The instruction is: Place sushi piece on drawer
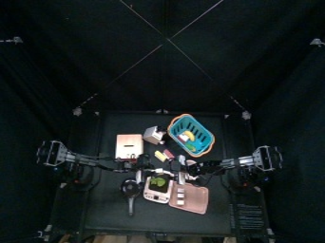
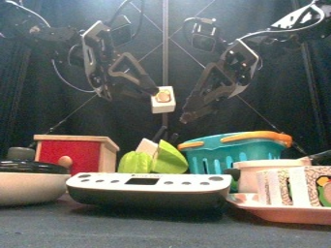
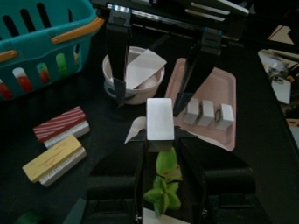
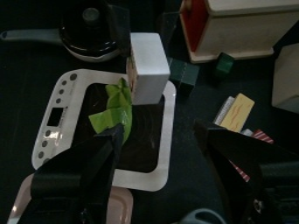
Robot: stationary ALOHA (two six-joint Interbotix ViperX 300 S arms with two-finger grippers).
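Dim, black-curtained scene; objects softly lit from above, near jaws blurred in both wrist views.

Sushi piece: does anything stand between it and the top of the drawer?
Nothing visible does. The sushi piece hangs in the air between the two arms, higher than everything on the table, and the top of the drawer looks bare.

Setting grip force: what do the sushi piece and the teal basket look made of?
Sushi piece: probably hard plastic or painted wood; matte white, crisp blocky edges. Teal basket: moulded plastic, slightly glossy, with slotted walls.
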